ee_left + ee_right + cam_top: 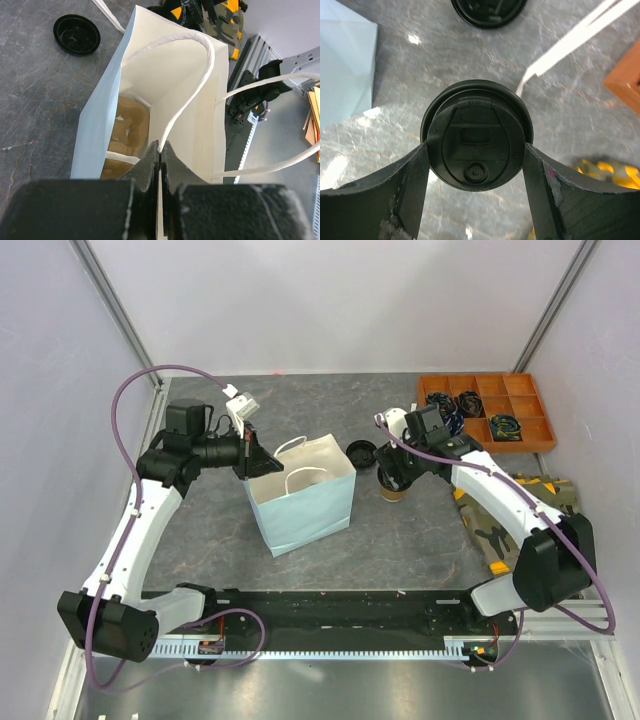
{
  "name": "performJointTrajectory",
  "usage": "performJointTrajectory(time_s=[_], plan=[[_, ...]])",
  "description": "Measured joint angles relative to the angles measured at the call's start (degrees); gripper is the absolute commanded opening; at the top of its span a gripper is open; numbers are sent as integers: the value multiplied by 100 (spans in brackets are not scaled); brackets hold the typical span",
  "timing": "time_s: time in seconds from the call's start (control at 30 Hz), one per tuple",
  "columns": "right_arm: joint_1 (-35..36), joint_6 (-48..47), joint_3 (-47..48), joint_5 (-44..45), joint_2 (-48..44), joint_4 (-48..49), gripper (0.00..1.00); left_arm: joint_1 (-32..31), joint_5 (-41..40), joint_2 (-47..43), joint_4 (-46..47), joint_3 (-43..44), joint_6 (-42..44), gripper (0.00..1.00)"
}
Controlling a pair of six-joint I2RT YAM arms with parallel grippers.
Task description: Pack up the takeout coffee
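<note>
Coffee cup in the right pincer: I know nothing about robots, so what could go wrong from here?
1. The right pincer grips the coffee cup around its black lid; the lid might pop off, or the cup might slip.
2. A white handle arches over the mouth of the blue bag and could snag the cup going in.
3. The left pincer pinches only one handle, so a bump might tip the bag.
</note>
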Motion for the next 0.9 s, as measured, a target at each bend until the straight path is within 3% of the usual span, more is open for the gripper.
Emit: performJointTrajectory(time_s=[0.37, 0.6, 0.9], plan=[[0, -22, -780, -358, 7, 1132, 30, 0, -72, -2, 44, 0, -2, 2], [0, -20, -822, -380, 42, 1366, 62, 0, -70, 17, 46, 0, -2, 2], [0, 42, -846, -396, 48, 1517, 72, 0, -70, 92, 52, 0, -4, 2]])
